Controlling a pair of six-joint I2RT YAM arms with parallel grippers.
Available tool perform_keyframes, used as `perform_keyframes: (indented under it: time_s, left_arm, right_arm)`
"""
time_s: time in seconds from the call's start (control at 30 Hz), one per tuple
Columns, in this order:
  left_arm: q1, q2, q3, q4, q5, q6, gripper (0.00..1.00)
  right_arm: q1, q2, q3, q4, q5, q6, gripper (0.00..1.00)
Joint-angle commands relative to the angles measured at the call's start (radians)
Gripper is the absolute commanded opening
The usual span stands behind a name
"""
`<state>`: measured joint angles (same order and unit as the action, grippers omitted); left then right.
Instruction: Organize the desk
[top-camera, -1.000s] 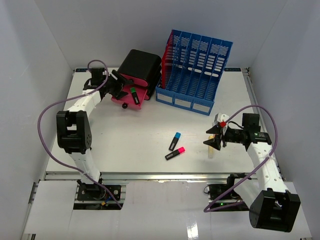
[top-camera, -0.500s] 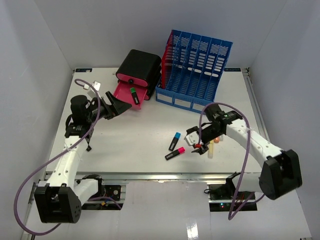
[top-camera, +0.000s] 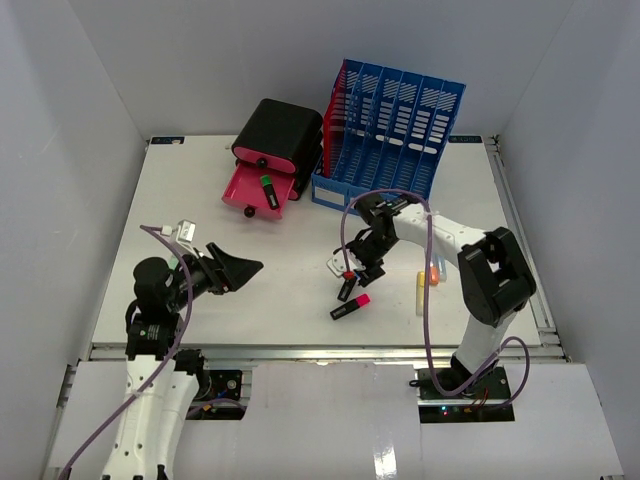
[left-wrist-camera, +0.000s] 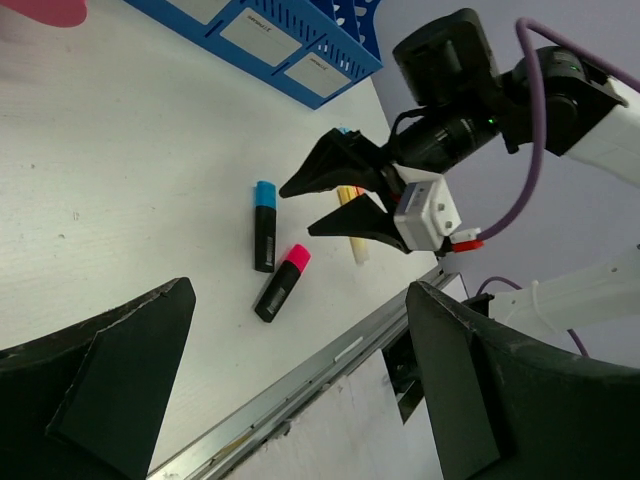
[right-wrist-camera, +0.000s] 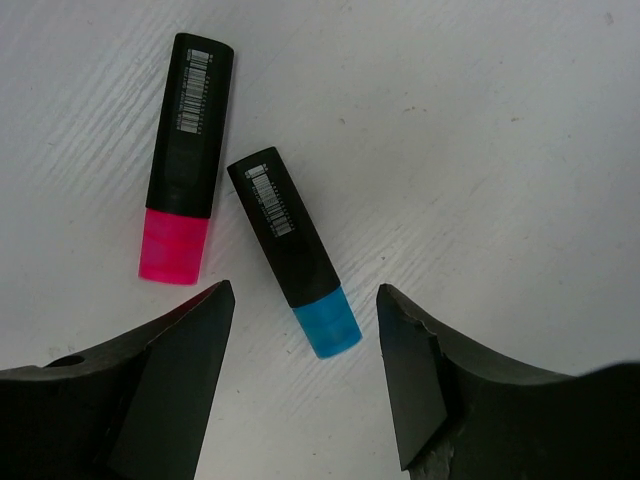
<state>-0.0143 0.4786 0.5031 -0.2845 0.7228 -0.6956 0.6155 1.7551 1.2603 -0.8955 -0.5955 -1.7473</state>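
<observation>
Top external view: the white desk (top-camera: 200, 210) fills the middle of the frame between grey walls. A blue file rack (top-camera: 390, 140) stands at upper centre. Touching its left end is a black drawer box (top-camera: 280, 135), whose pink drawer (top-camera: 255, 188) is pulled open with a green-capped marker (top-camera: 267, 190) lying in it. That one pen appears to be the only item put away. Three highlighters lie loose on the bare desk at lower centre: a blue one (top-camera: 347, 290), a pink one (top-camera: 350, 307) just beside it, and a yellow one (top-camera: 422, 293) further right. A small orange thing sits near the yellow one, too small to identify. The right gripper (top-camera: 350, 272) hangs over the blue highlighter. In the right wrist view its jaws stand apart on either side of the blue cap (right-wrist-camera: 325, 325), holding nothing; whether they touch the desk cannot be told. The left gripper (top-camera: 245, 272), at lower left of the frame, is spread wide and empty, well apart from everything. Most of the tidying looks undone, with the blue highlighter likely next.
</observation>
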Motion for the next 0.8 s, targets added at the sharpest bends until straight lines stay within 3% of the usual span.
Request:
perform_keyframes:
  time_s: [0.0, 0.53, 0.77]
  left_arm:
    - [0.006, -0.082, -0.032, -0.088, 0.01, -0.035, 0.98]
    - [0.007, -0.132, -0.095, -0.077, 0.076, -0.125, 0.98]
    - [0.006, -0.153, -0.185, 0.035, 0.156, -0.216, 0.98]
  right_arm:
    - [0.024, 0.065, 0.06, -0.024, 0.045, -0.016, 0.65]
    - [0.062, 0.18, 0.046, 0.017, 0.182, 0.02, 0.59]
    - [0.061, 0.197, 0.045, 0.032, 0.201, 0.054, 0.45]
